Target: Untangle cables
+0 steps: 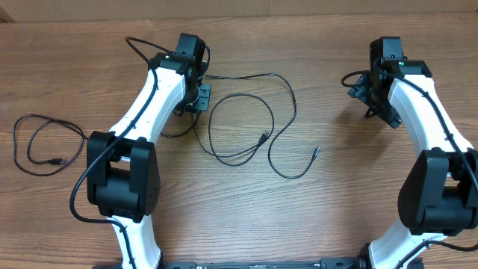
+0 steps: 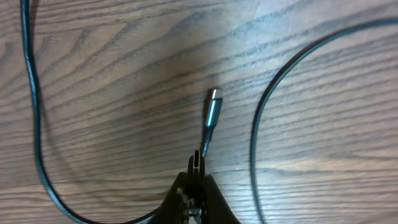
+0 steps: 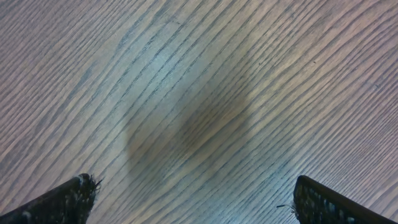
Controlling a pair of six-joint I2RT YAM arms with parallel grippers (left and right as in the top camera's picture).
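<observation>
Wood counter (image 1: 336,209), bare under the open right gripper (image 3: 193,186). Left gripper (image 2: 196,163) pinches a cable (image 2: 211,115) behind its plug; pull slowly, clear of the neighbouring loop (image 2: 255,143).

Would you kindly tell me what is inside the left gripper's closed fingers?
The left gripper pinches a thin black cable just behind its plug; the pinched stretch is hidden by the fingers.

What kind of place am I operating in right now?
Probably a robotics lab bench rather than a home: a wood-grain table, two white-and-black arms based at one edge, and loose black cables laid out as work items.
</observation>
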